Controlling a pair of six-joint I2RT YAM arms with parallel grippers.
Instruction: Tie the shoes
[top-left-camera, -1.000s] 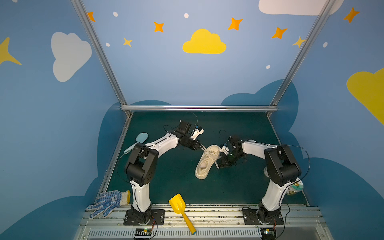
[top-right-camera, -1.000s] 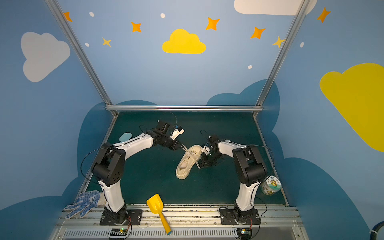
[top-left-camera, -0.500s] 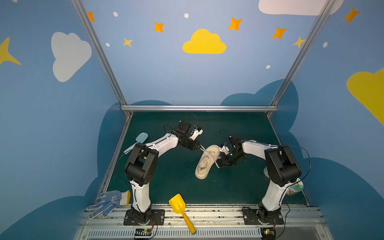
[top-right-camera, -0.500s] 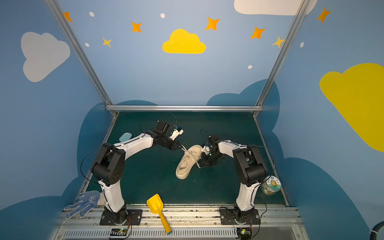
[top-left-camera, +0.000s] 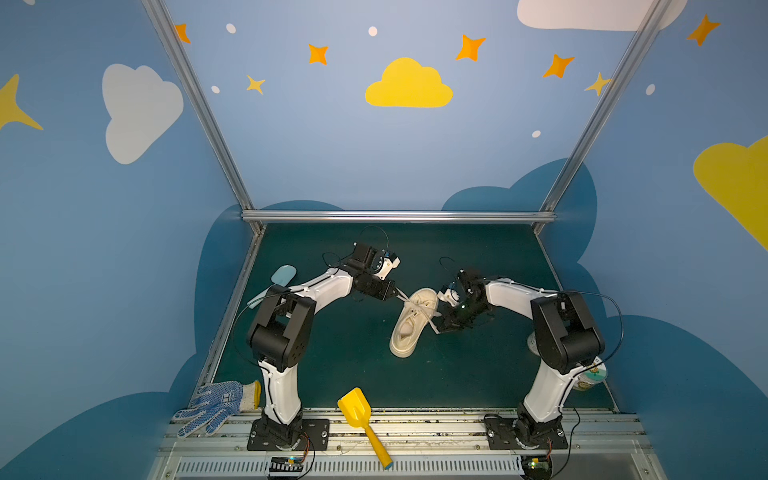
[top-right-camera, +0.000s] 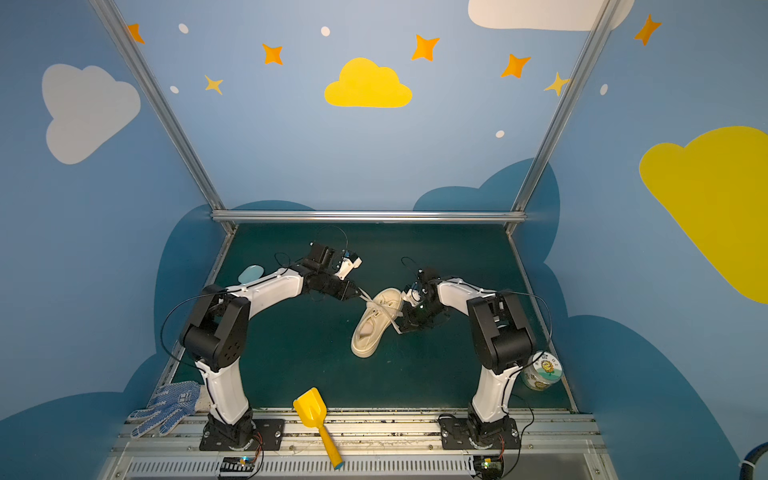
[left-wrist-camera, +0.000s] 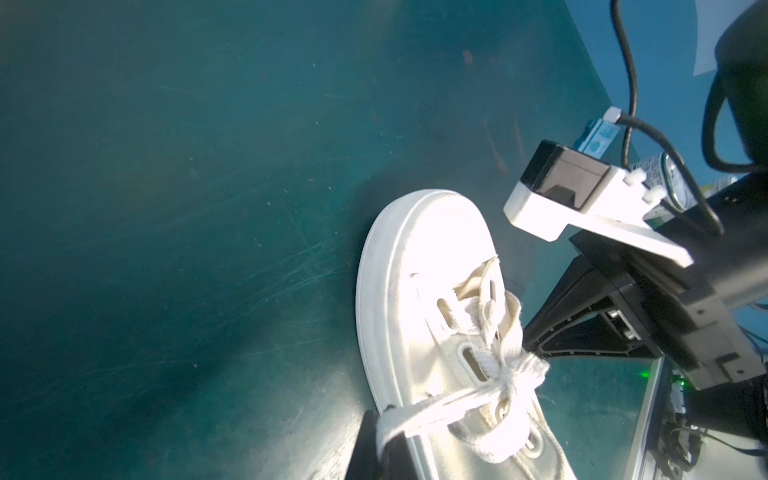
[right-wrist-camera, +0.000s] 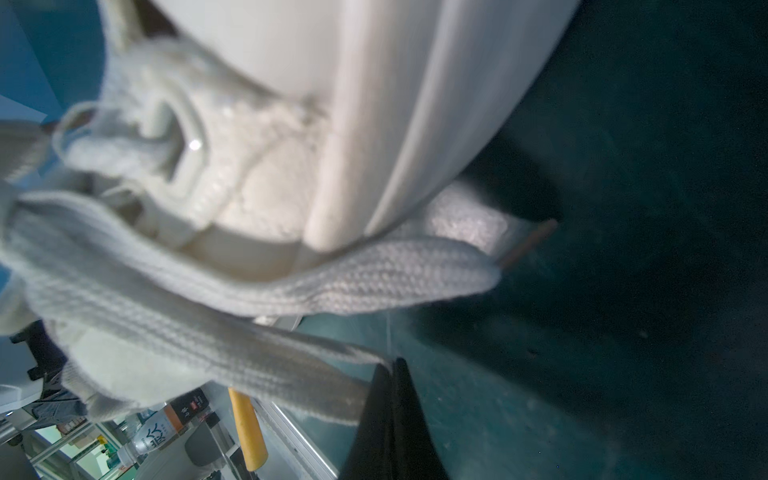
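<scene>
Left of the cream sneaker (top-left-camera: 409, 332), the left end effector (top-left-camera: 394, 293) is clenched on one lace end (left-wrist-camera: 436, 409), which is stretched taut from the knot (left-wrist-camera: 517, 370) above the tongue. The sneaker rests sole-down on the green bench (top-left-camera: 332, 353). Right of the sneaker, the right end effector (top-left-camera: 439, 329) is clenched on the other lace end (right-wrist-camera: 249, 349), equally taut.

Sneaker (top-right-camera: 366, 343) on green mat (top-right-camera: 291, 353); left gripper (top-right-camera: 360, 292), right gripper (top-right-camera: 401, 329) each clamped on laces (top-right-camera: 371, 306), stretched taut.
</scene>
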